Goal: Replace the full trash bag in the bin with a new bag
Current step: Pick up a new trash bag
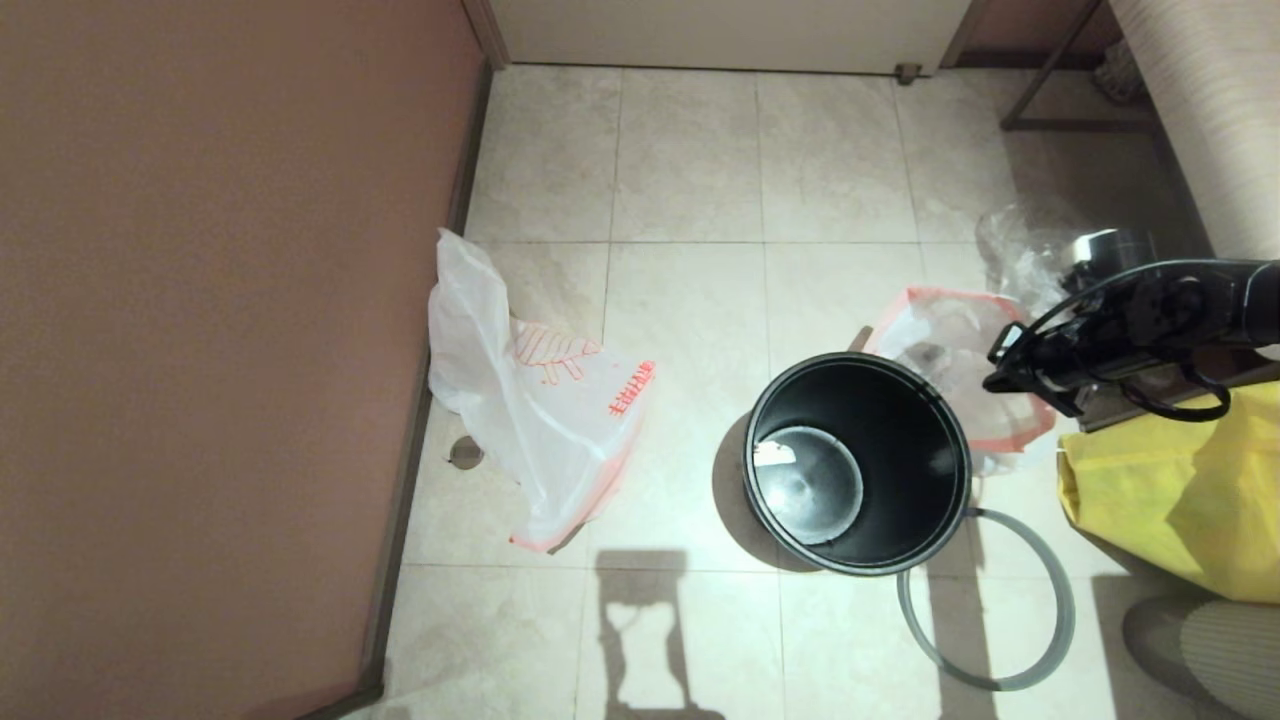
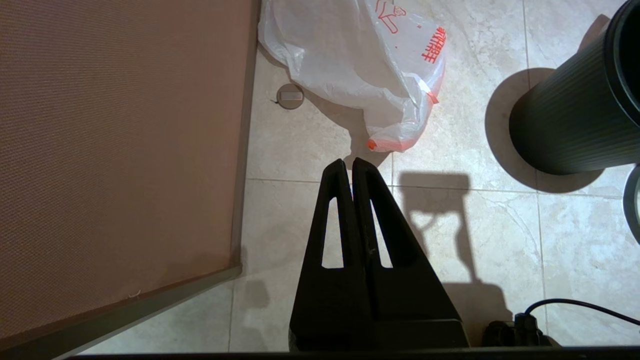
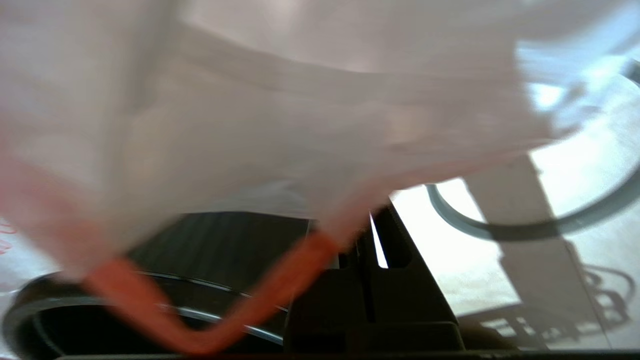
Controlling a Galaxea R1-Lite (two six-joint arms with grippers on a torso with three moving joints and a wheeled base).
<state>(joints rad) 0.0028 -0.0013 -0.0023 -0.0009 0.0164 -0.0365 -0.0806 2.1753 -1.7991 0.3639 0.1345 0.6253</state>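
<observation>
The black bin (image 1: 860,465) stands empty on the tiled floor, its grey rim ring (image 1: 985,600) lying beside its base. Just behind it on the right, the full trash bag (image 1: 950,345) bulges, and my right gripper (image 1: 1003,375) is shut on its orange-pink edge. In the right wrist view the full trash bag (image 3: 280,115) drapes over my right gripper (image 3: 367,222), above the bin (image 3: 225,240). The limp new bag (image 1: 530,400) with the leaf drawing lies by the left wall. My left gripper (image 2: 348,162) hangs shut and empty just short of the new bag (image 2: 350,50).
A brown wall (image 1: 200,330) runs along the left. A yellow fabric sack (image 1: 1180,490) sits at the right, a clear bag (image 1: 1020,245) with a dark thing behind it. A round floor stud (image 1: 466,452) sits beside the new bag.
</observation>
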